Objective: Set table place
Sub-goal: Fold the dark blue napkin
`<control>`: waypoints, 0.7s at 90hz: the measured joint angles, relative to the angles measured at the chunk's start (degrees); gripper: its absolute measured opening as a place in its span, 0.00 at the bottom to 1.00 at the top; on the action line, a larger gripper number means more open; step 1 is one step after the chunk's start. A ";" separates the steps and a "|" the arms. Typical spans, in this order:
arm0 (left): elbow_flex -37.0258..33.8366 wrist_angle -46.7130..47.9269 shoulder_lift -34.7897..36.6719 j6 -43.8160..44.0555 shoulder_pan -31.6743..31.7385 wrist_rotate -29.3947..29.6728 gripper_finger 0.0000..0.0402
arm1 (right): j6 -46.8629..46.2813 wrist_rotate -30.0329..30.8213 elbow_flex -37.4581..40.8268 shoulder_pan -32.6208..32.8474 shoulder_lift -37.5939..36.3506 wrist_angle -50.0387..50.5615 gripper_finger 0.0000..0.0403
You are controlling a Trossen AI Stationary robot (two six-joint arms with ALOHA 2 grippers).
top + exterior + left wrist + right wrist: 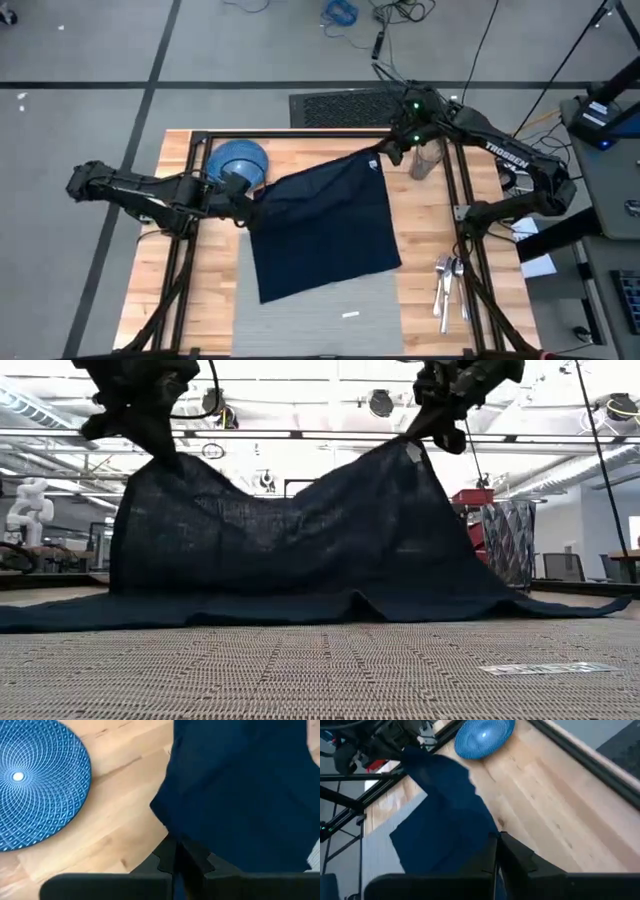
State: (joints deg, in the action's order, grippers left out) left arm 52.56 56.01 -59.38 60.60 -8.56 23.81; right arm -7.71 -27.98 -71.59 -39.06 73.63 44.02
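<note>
The left pincer is pinching one far corner of the dark navy cloth napkin, beside the round blue patterned dish. The right pincer pinches the opposite far corner. Both should keep level, holding the cloth taut, its near edge trailing onto the flat light-grey fabric placemat on the light butcher-block wooden counter. Metal cutlery lies well right.
</note>
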 joint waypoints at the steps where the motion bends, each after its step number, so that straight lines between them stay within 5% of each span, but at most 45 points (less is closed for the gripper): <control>1: 0.00 0.06 0.03 0.00 0.00 0.00 0.00 | 0.17 0.09 0.00 -0.01 0.01 0.34 0.00; 24: 0.00 3.74 0.12 0.36 -0.02 0.49 0.00 | 5.79 3.08 0.03 0.05 0.28 9.70 0.00; 63: 0.00 3.52 1.49 1.81 -0.02 6.75 0.00 | 5.73 3.69 0.28 0.03 0.30 8.10 0.00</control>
State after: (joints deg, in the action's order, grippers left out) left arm 52.56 59.53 -57.89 62.40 -8.58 30.56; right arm -1.98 -24.29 -71.31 -39.03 73.93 52.12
